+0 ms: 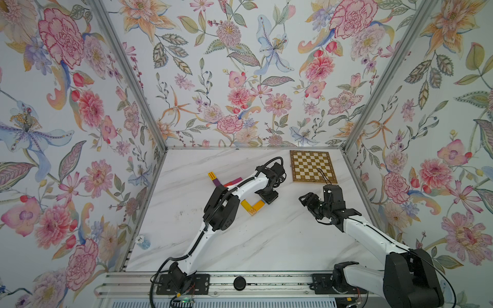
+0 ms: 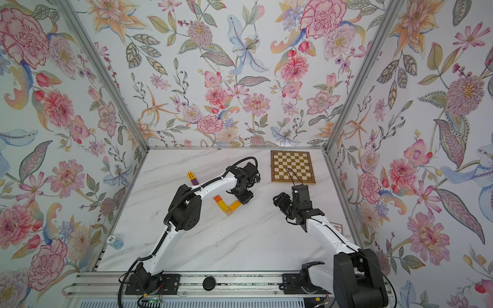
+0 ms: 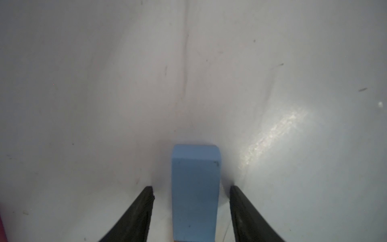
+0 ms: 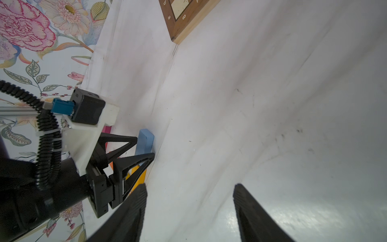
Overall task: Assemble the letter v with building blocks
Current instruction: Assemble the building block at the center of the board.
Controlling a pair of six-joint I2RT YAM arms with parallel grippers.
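Over at the chessboard-side end of the letter v (image 1: pixel 252 210), the left gripper (image 3: pixel 191 188) straddles the light blue block (image 4: pixel 146 139), which lies flat on the marble table (image 1: pixel 240 248); its fingers are spread with a strip of table showing on each side, so the block is released, not pinched; the right gripper (image 4: pixel 190 187) hangs well off to the side, spread wide with nothing in it; my take on doing this bit right: pull the left one straight up, no twist or sideways drift, since those fingers sit close enough to clip the block and knock the row crooked; also worth checking that it butts up against the orange block (image 2: pixel 235 205), can't tell from here because the gripper hides the joint; count time: the v has one light blue, one orange, one W cube (image 2: pixel 228 212) at the corner, one yellow block (image 2: pixel 221 204) and one red-orange block (image 2: pixel 217 198), so five; spares further back: one striped yellow block (image 1: pixel 212 175), one purple block (image 1: pixel 217 182), one magenta block (image 1: pixel 235 180), maybe a red one tucked under the arm, hard to say; plus one chessboard (image 1: pixel 313 166) and two grippers.
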